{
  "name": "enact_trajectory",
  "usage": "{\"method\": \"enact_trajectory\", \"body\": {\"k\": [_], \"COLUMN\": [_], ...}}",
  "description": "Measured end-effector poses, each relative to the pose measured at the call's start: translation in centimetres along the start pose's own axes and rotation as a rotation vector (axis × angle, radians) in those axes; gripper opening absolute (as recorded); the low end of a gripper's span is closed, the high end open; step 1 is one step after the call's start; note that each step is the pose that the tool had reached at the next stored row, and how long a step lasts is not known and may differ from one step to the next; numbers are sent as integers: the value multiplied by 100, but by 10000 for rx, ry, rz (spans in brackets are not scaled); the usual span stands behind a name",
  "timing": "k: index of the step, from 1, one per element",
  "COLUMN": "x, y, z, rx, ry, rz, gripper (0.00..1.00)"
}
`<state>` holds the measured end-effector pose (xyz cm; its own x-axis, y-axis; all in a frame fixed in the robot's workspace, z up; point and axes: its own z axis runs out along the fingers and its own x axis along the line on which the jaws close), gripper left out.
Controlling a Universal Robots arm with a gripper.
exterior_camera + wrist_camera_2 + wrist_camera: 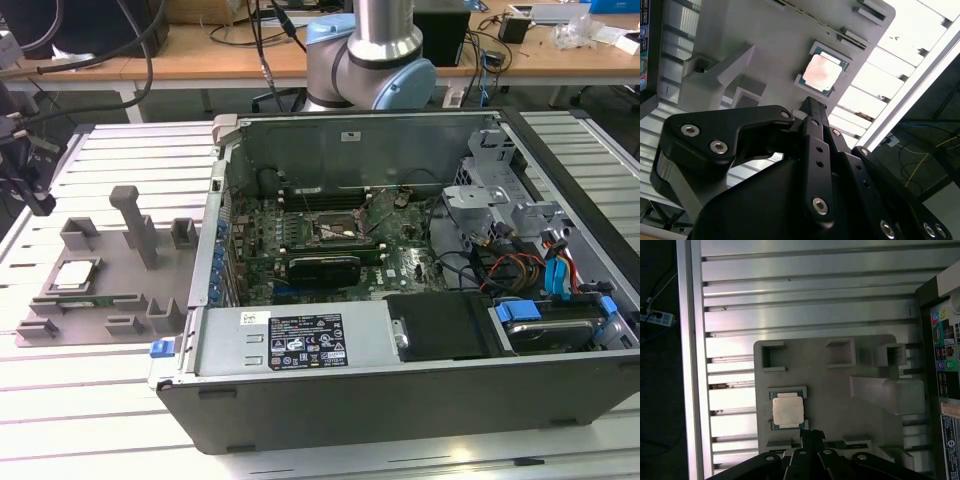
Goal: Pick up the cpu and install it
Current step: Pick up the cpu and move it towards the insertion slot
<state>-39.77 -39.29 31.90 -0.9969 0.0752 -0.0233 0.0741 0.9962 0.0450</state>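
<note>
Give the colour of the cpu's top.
The cpu has a pale silver-grey metal top, edged in green; the first wrist view shows it best.

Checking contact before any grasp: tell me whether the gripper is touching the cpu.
Apart. In the exterior view the gripper hovers with a clear gap to the cpu.

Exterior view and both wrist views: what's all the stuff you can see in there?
cpu: one, silvery, lying flat in the tray.
tray: one, grey, on the table, at the exterior view's left of the computer case.
computer case: one, dark grey, open, on the table.
circuit board: one, green, inside the computer case.
cables: several, red, orange and blue, inside the computer case at the exterior view's right.
table: one, silvery slats, under everything.
arm: one, silver and pale blue, behind the computer case.
gripper: one, black, shut and empty, over the tray near the cpu.
</note>
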Motion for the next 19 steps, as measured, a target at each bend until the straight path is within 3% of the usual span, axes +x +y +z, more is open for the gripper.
{"method": "enact_trajectory", "body": {"k": [10,17,19], "x": [7,12,19], "y": [-2,-6,-10], "z": [14,130,208], "rx": [0,0,0], "ry": [0,0,0], "rz": [0,0,1], "gripper": [11,11,11]}}
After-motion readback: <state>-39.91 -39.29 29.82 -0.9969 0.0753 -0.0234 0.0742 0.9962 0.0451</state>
